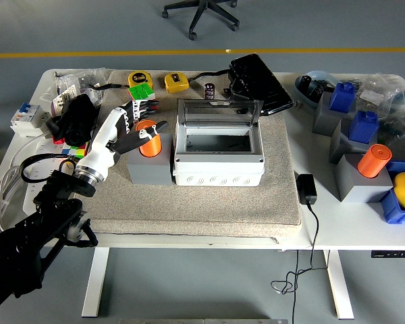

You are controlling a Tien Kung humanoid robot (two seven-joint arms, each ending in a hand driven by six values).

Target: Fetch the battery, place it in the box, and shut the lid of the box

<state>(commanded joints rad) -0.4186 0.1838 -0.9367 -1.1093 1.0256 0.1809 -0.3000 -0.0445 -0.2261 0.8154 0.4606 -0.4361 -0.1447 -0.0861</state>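
1. The left hand (131, 128) has its fingers open round the orange battery (148, 138), which stands upright in the grey holder (150, 165) just left of the box (219, 152).
2. Grip should be firm before lifting; lift straight up to clear the holder.
3. The box stands open, its lid (219, 111) raised at the back; carry the battery right and lower it inside.
4. No right hand shows.

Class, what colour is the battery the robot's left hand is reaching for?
Orange battery, reached for by the left hand; head view.
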